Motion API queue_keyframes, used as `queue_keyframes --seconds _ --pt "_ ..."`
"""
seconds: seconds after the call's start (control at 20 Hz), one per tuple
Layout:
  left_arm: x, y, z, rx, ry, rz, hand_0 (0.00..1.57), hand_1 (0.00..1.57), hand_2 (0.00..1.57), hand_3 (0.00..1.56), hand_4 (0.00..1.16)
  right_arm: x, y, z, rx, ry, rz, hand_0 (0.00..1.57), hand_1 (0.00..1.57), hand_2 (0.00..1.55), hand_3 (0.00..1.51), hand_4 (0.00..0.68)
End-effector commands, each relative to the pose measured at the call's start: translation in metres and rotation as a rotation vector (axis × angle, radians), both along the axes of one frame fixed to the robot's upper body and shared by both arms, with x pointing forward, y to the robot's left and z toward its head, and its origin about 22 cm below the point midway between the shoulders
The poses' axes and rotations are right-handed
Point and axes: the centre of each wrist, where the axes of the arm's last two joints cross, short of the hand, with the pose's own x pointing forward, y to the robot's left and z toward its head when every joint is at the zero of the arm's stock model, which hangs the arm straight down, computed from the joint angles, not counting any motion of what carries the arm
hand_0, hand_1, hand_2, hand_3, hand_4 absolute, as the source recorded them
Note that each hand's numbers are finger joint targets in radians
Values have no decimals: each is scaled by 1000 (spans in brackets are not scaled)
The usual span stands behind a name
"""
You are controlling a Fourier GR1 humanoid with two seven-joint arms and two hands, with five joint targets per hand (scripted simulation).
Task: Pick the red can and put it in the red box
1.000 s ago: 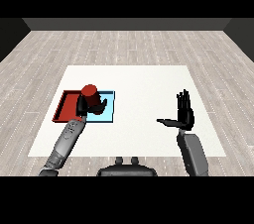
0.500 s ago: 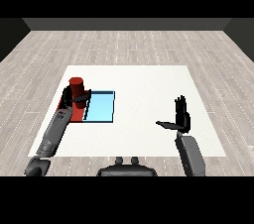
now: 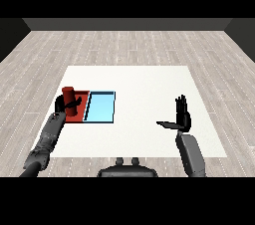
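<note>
over the flat red tray (image 3: 82, 105) at the white desk's (image 3: 144, 84) left side, the black left hand (image 3: 64, 105) has its fingers curled round the upright red cylindrical can (image 3: 68, 96). letting go too high or near the tray's left rim could tip the can out. the right hand (image 3: 182, 116) hangs open, holding nothing.

Even bright light, faint shadows, no glare

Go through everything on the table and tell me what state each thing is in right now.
red can: upright, held over the red tray
left robot hand: curled round the can
right robot hand: open, holding nothing
red tray: flat on the table
light blue tray: holds nothing
</note>
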Motion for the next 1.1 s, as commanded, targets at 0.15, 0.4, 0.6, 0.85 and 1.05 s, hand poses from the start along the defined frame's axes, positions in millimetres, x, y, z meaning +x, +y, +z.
queue_keyframes --seconds 0.15,0.4,0.6,0.85,1.05 --pt "-11 15 -30 72 239 122 333 333 454 328 723 -6 5 6 -40 -73 -3 0 0 0 0 0" --pt "-10 8 -37 -18 291 160 760 760 758 0 672 -1 -5 0 -33 -67 3 0 0 0 0 0" --pt "-30 28 -47 16 361 37 230 230 450 0 686 3 -3 5 -21 -94 22 0 0 0 0 0" --pt "-24 25 -43 126 505 65 0 0 0 0 0 -17 5 7 -15 -113 37 0 0 0 0 0" --pt "0 22 -15 51 507 113 0 0 0 0 0 -5 -6 13 -17 -127 37 0 0 0 0 0"
